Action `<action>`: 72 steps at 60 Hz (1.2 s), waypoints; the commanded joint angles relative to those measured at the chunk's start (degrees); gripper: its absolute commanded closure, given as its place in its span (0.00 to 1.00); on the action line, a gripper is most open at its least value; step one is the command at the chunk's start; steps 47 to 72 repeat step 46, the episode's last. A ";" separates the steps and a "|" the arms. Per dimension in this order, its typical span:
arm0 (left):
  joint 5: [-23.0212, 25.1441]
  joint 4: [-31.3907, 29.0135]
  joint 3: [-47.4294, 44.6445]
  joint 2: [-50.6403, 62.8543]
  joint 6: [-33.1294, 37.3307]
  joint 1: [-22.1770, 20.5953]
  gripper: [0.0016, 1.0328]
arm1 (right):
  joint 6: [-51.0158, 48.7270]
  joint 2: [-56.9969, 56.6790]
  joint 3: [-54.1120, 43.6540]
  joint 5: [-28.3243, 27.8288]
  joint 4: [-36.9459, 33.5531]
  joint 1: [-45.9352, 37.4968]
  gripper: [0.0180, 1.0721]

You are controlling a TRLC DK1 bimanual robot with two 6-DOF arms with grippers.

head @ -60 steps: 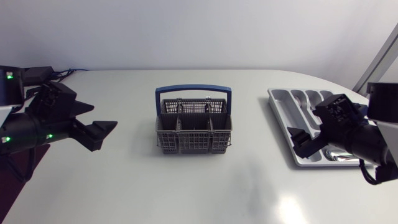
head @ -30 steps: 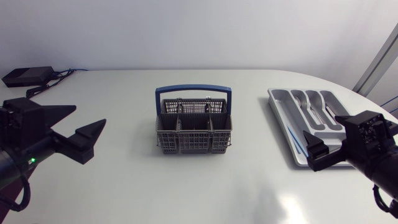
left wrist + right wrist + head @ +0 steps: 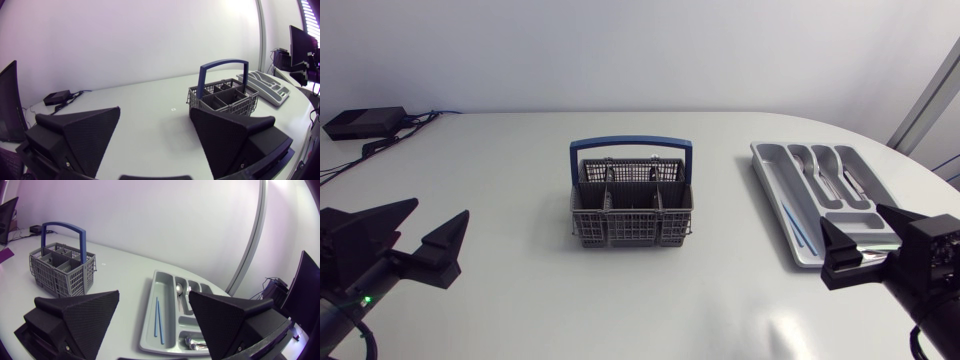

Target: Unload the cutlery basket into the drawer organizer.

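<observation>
A plain pale wall backs a white worktop (image 3: 520, 300). The cutlery basket (image 3: 632, 205) stands upright at the worktop's middle with its blue handle (image 3: 631, 146) raised. No cutlery shows above its rims, so I judge it emptied, though the compartment floors are too dark to be sure. The drawer organizer (image 3: 767, 183) lies well apart on my right side. It holds spoons (image 3: 825, 175) in the far slots and a pair of thin blue sticks (image 3: 798, 228) in the long side channel, sorted by kind.

My left gripper (image 3: 441, 208) and right gripper (image 3: 850, 215) are both spread wide and hold nothing, held well above the worktop at either side. That placement reads as parked. A small black box (image 3: 56, 96) with cables sits at the far left corner, in nobody's way.
</observation>
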 commanded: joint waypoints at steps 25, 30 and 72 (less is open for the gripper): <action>-3.40 3.46 -12.69 -14.85 -7.00 3.46 0.07 | 13.34 -14.73 -10.06 -1.59 4.00 -2.20 0.05; -3.84 3.81 -14.28 -16.88 -7.77 3.90 0.07 | 13.74 -15.25 -10.37 -1.65 4.12 -2.26 0.05; -3.84 3.81 -14.28 -16.88 -7.77 3.90 0.07 | 13.74 -15.25 -10.37 -1.65 4.12 -2.26 0.05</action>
